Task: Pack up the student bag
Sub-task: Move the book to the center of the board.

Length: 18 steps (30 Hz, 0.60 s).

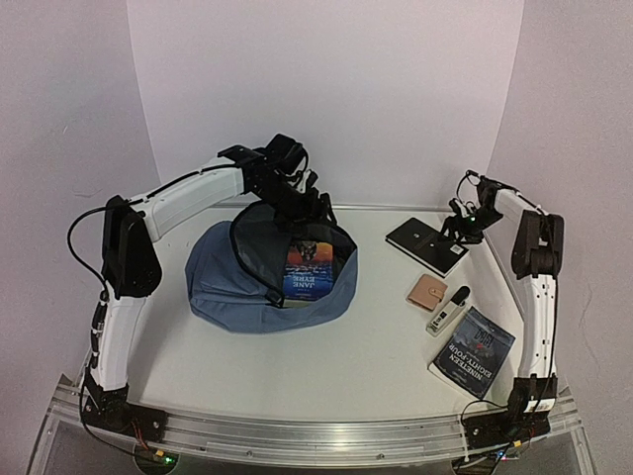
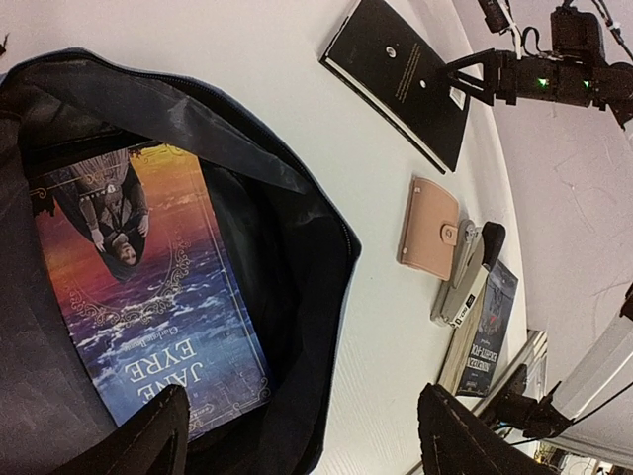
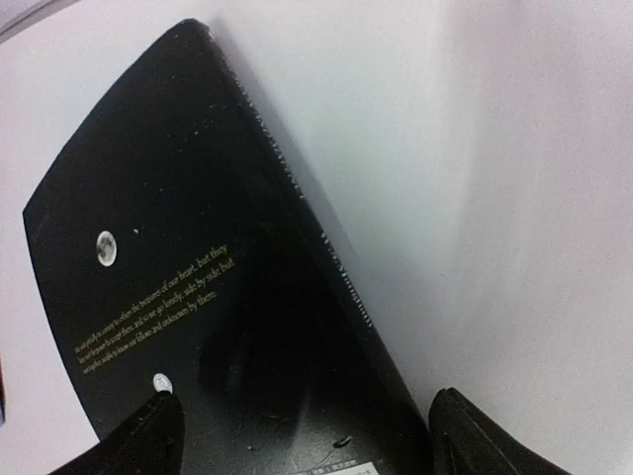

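The right jaws stand wide and empty just over the right end of the black book (image 1: 427, 244). Its long axis runs far-left to near-right, and the right arm (image 1: 535, 272) is by far the nearer. The bag (image 1: 232, 287) lies to the left across bare white desk (image 1: 376, 346), its mouth open and Jane Eyre (image 1: 305, 265) inside. The left jaws hang wide above it. A wallet (image 1: 428, 292) sits near the black book.
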Available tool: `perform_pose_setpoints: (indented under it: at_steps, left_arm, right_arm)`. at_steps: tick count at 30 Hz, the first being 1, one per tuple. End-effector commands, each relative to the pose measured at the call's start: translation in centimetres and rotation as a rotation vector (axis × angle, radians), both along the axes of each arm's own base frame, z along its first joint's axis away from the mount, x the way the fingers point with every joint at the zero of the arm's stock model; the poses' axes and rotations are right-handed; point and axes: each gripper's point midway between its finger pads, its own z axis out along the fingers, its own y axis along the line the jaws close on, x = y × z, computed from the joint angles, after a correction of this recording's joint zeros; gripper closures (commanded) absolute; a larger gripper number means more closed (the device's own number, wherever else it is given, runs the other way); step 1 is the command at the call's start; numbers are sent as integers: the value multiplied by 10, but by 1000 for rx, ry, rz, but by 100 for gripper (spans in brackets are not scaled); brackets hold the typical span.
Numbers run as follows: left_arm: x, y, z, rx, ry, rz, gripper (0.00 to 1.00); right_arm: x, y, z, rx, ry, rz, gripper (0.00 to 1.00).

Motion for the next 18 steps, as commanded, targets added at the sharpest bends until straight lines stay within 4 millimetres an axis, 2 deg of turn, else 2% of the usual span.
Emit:
perform_pose_setpoints:
  at_steps: [1, 7, 12, 15, 18]
  left_arm:
    - [1, 3, 28, -23, -54, -13, 21]
    - [4, 2, 27, -16, -64, -14, 21]
    - [6, 6, 21, 5, -62, 11, 22]
    - [10, 20, 12, 45, -43, 90, 22]
    - [16, 45, 4, 64, -13, 209, 23]
  right_arm:
    - [-20, 42, -1, 66, 40, 97, 22]
    - [-66, 99, -23, 26, 125, 238, 32]
    - [-83, 131, -36, -21, 134, 299, 34]
    - [-88, 148, -40, -34, 136, 325, 34]
    - [-93, 164, -44, -55, 134, 354, 34]
